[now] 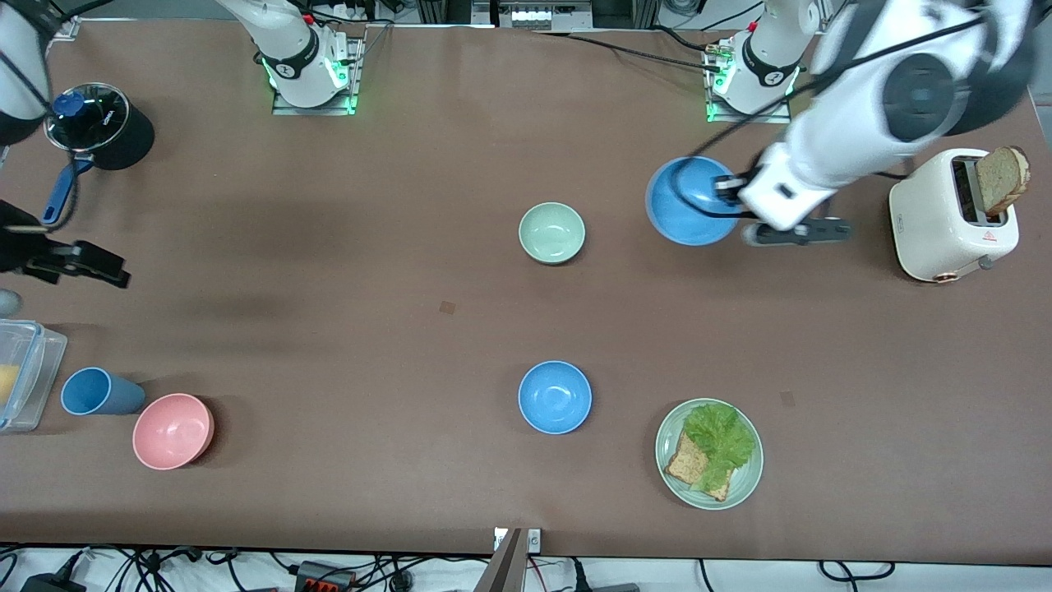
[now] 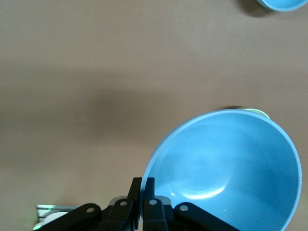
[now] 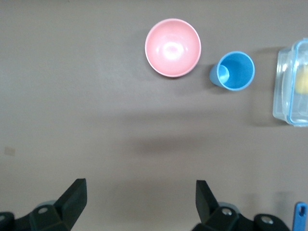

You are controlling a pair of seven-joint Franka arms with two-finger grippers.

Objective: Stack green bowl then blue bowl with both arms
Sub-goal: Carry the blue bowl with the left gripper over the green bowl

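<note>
The green bowl [image 1: 551, 233] sits upright on the table's middle, empty. My left gripper [image 1: 722, 196] is shut on the rim of a blue bowl [image 1: 689, 201] and holds it tilted above the table, between the green bowl and the toaster. In the left wrist view the held blue bowl [image 2: 226, 168] fills the frame beside the gripper [image 2: 143, 185], with a sliver of the green bowl [image 2: 257, 112] past its rim. A second blue bowl [image 1: 555, 397] sits nearer the front camera than the green bowl. My right gripper [image 1: 78, 261] is open and empty above the right arm's end of the table, also shown in the right wrist view [image 3: 139, 192].
A white toaster [image 1: 953, 218] with toast stands at the left arm's end. A green plate [image 1: 744, 485] holds lettuce and toast. A pink bowl [image 1: 173, 431], blue cup [image 1: 99, 392], clear container [image 1: 25, 374] and black pot [image 1: 99, 123] are at the right arm's end.
</note>
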